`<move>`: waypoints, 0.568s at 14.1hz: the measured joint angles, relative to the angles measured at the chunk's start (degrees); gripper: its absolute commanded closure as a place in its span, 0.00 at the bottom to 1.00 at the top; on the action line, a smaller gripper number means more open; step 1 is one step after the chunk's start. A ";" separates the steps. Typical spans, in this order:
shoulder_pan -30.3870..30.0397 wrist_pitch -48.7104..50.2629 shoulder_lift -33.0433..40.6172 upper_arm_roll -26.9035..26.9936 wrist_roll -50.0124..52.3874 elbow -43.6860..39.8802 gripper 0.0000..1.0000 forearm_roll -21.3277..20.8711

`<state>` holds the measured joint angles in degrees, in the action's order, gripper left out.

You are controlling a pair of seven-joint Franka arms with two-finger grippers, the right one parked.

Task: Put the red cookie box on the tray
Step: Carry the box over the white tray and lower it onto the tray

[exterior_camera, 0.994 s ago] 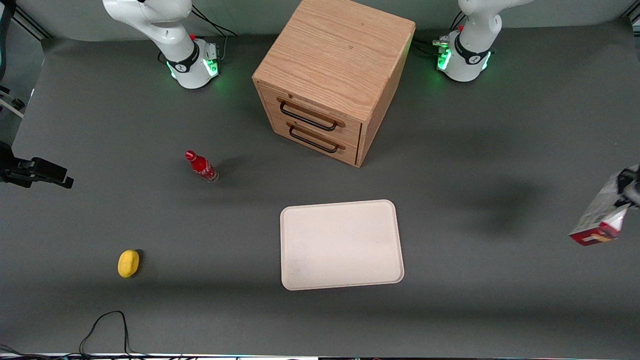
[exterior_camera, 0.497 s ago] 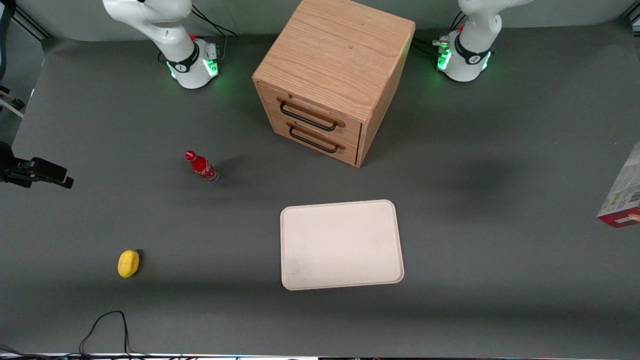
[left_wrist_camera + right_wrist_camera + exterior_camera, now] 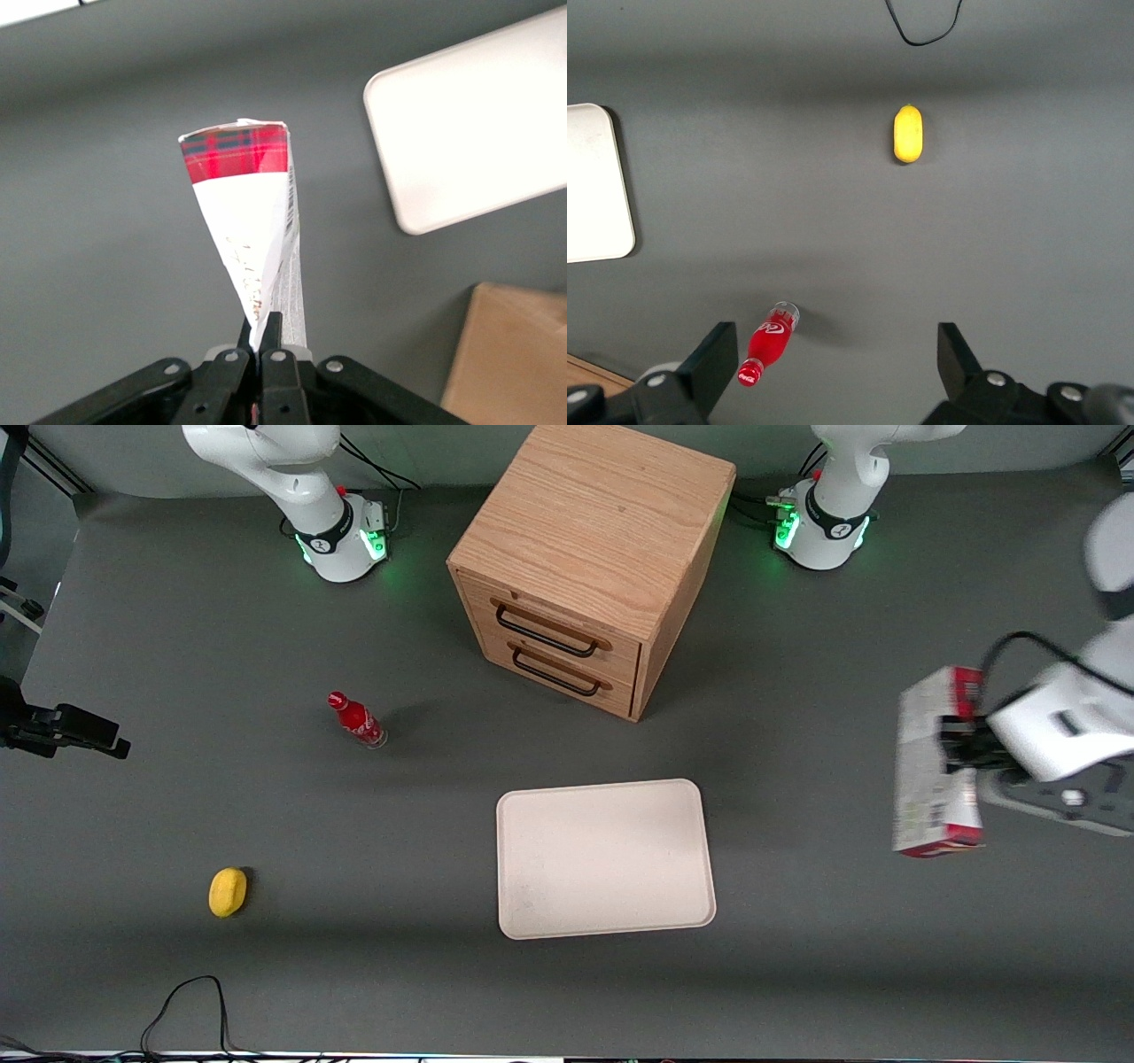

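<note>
The red cookie box (image 3: 926, 779) is a slim carton with red ends and white printed faces. It hangs in the air above the dark table, toward the working arm's end, well apart from the tray (image 3: 605, 859). My left gripper (image 3: 955, 748) is shut on the box's middle. In the left wrist view the fingertips (image 3: 275, 326) pinch the white face of the box (image 3: 244, 195), whose plaid red end points away from the camera. The cream-white tray (image 3: 478, 115) lies flat with nothing on it; its edge also appears in the right wrist view (image 3: 594, 186).
A wooden two-drawer cabinet (image 3: 594, 558) stands farther from the front camera than the tray. A small red bottle (image 3: 356, 719) and a yellow object (image 3: 228, 891) lie toward the parked arm's end. A black cable (image 3: 190, 992) loops at the table's near edge.
The gripper and the box moved in from the picture's edge toward the tray, and the wrist came into view. The box turned from tilted to nearly upright in the front view.
</note>
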<state>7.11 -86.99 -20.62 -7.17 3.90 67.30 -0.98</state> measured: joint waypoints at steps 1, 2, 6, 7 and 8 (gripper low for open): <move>2.99 -0.48 -0.64 -0.04 6.62 -0.51 1.00 -0.01; 5.81 -1.22 -1.30 -0.06 12.42 -0.80 1.00 -0.09; 16.99 -2.29 -3.65 -0.06 27.04 -2.10 1.00 -2.31; 18.68 -2.38 -3.92 -0.06 28.99 -2.39 1.00 -2.67; 19.43 -2.38 -4.08 -0.02 29.90 -2.66 1.00 -2.84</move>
<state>26.54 -89.37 -24.70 -7.19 33.80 64.64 -3.82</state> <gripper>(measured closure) 0.978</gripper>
